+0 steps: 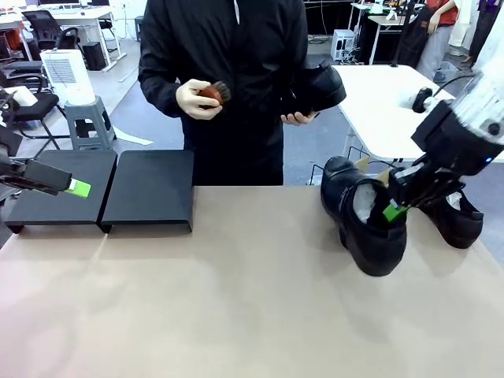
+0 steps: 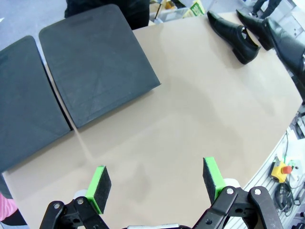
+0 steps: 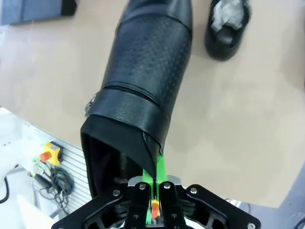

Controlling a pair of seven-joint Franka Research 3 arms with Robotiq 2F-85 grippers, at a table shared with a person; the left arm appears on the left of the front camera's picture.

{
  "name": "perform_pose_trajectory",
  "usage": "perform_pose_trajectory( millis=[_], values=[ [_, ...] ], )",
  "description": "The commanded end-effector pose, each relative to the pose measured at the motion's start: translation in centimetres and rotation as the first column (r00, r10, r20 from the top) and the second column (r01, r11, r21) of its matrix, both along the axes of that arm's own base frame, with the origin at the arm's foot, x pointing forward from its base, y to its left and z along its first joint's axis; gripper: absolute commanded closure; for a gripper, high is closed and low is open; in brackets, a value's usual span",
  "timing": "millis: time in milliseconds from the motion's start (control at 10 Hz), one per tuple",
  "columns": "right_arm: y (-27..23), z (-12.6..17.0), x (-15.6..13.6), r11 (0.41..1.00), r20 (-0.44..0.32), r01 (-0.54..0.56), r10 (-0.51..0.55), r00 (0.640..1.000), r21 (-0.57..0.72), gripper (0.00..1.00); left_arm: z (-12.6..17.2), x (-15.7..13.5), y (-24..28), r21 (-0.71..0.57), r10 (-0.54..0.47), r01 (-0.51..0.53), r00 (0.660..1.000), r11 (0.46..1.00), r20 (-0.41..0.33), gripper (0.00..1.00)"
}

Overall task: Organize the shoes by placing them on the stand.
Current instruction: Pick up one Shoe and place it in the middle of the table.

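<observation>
Two matte-black sections, side by side, are forming the stand (image 1: 150,189), which is sitting at the tabletop's (image 1: 252,315) far left.

- Left gripper (image 2: 157,183): jaws standing released, grasping nothing, hovering over the tabletop just beside the stand. The left wrist view is showing both green pads (image 2: 101,187) spread wide; the front view is giving a single pad against the stand's left section.
- Right gripper (image 3: 157,164): jaws clenched on the collar of the held shoe (image 3: 143,71). The right wrist view is showing the leather rim pinched between the pads and the toe pointing away; the front view is crowding this grip together with the neighbouring shoes.
- Stuffed shoe (image 1: 350,189): lying at the tabletop's right, white paper showing in its mouth, well apart from the stand.
- Outer shoe (image 1: 459,220): lying just beside the right gripper, nearer the right edge.
- Raised shoe (image 1: 315,88): being held up by the person (image 1: 236,47) in one hand (image 1: 298,118), at the far side of the tabletop.
- Brush (image 1: 214,93): reddish-brown, being held in the person's other hand (image 1: 197,101).
</observation>
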State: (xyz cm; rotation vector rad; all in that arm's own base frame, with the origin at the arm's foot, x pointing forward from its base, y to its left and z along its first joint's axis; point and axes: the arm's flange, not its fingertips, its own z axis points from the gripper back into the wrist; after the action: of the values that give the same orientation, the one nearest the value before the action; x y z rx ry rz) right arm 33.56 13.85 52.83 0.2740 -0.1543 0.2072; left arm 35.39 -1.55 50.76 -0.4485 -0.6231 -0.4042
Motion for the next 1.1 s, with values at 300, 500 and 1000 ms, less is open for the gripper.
perform_pose_trajectory(
  millis=[300,500,1000],
  values=[
    [9.1,-6.6,-0.9,0.988,-0.041,0.154,-0.152,0.988,0.035,1.0,0.0,0.0,0.1,-0.006,-0.015,0.015,1.0,1.0,0.005,0.0],
    [10.7,-9.8,-1.0,0.975,-0.067,0.217,-0.214,0.975,0.049,1.0,0.0,0.0,0.1,-0.006,-0.015,0.015,1.0,1.0,0.005,0.0],
    [12.1,-13.9,-2.2,0.983,-0.131,0.179,-0.174,0.976,0.027,1.0,0.0,0.0,0.1,-0.006,-0.015,0.015,1.0,1.0,0.005,0.0]
  ],
)
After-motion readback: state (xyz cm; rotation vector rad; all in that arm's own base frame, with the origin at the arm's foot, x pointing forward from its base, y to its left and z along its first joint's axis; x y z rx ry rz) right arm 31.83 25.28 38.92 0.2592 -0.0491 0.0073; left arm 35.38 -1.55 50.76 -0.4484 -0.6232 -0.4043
